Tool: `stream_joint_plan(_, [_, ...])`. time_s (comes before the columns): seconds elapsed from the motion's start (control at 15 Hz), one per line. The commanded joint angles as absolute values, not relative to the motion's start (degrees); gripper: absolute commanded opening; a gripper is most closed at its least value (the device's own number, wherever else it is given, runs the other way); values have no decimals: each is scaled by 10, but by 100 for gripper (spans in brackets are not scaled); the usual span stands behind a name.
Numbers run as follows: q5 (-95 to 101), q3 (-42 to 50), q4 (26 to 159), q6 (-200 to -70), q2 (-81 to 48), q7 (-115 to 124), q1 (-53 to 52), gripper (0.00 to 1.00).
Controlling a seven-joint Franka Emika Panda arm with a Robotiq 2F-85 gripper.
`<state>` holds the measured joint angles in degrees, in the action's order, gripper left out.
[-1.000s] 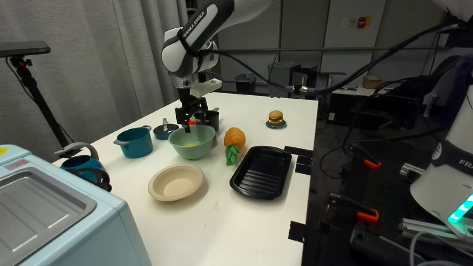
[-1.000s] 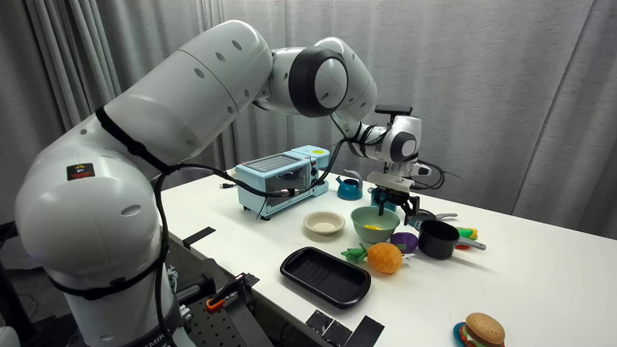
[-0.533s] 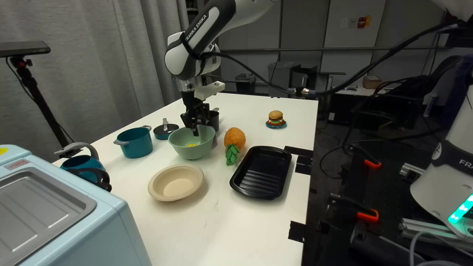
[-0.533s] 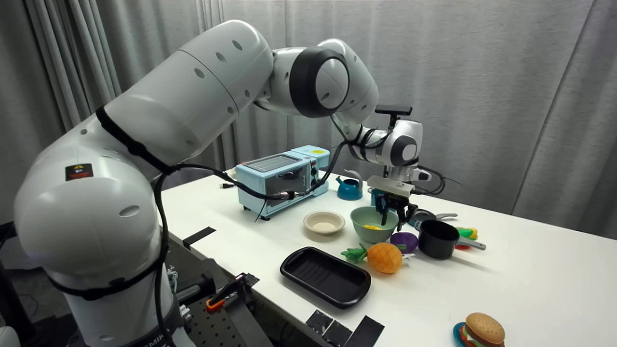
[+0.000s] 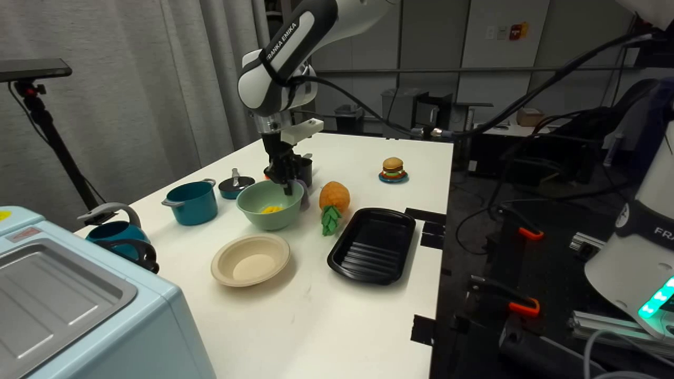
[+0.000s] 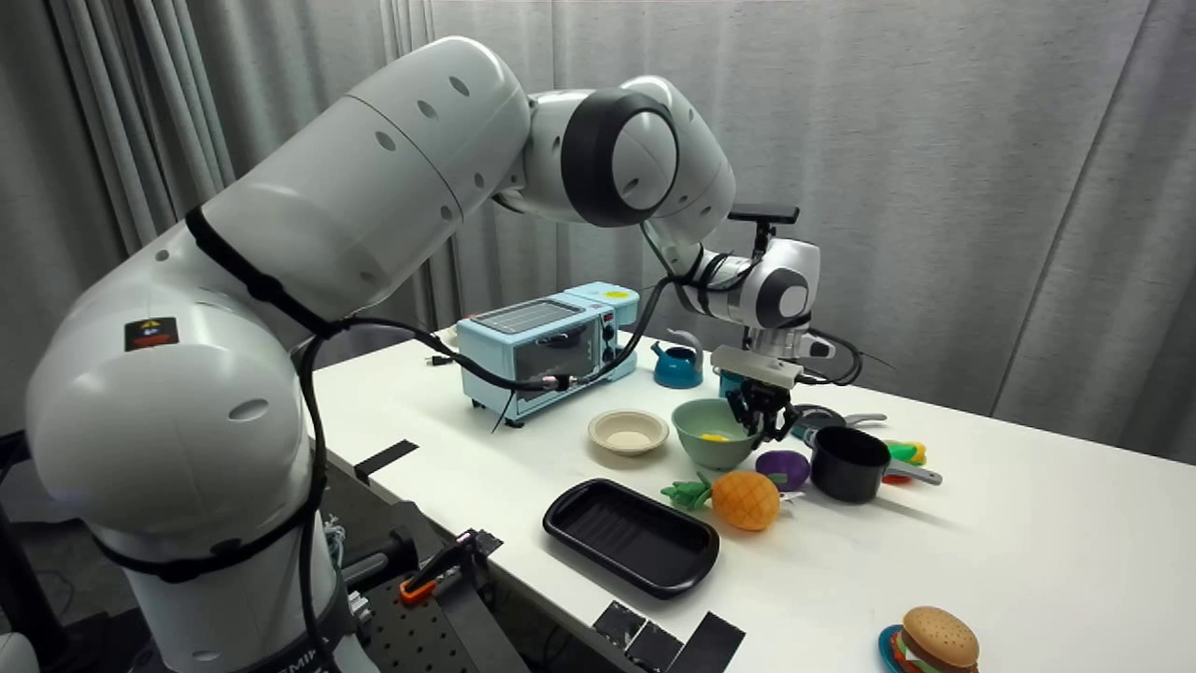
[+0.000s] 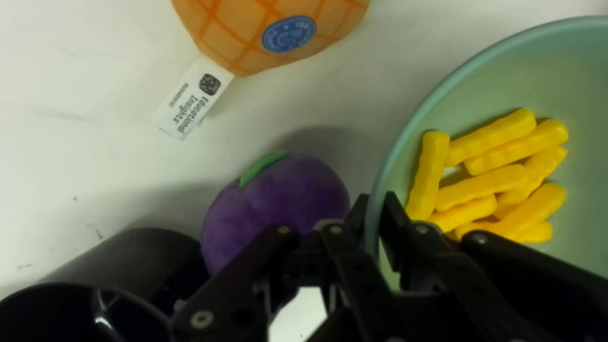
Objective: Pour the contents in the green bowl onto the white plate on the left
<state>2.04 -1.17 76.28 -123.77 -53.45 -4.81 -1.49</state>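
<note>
The black, jointed gripper (image 7: 375, 209) is clamped on the rim of the smooth, deep, pale mint-green round bowl (image 7: 479, 90), inside which wavy-edged yellow sticks (image 7: 482, 187) lie heaped. Near it sits the cream-white, shallow round plate (image 5: 250, 266) with a raised rim.

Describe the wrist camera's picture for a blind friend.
A black gripper pinches the rim of a green bowl of yellow crinkle-cut toy fries. Left of it, top to bottom: part of an orange toy pineapple, a rounded purple toy, part of a black saucepan.
</note>
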Motion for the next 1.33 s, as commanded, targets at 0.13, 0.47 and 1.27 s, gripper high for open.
stream_joint_plan(0.13, [22, -18, 793, -1258, -505, -60, -12, 2])
stream_joint_plan(0.47, [17, -22, 844, -1302, -460, -63, -9, 2])
stream_joint_plan(1.27, [23, -29, 962, -1373, -339, -55, -24, 2])
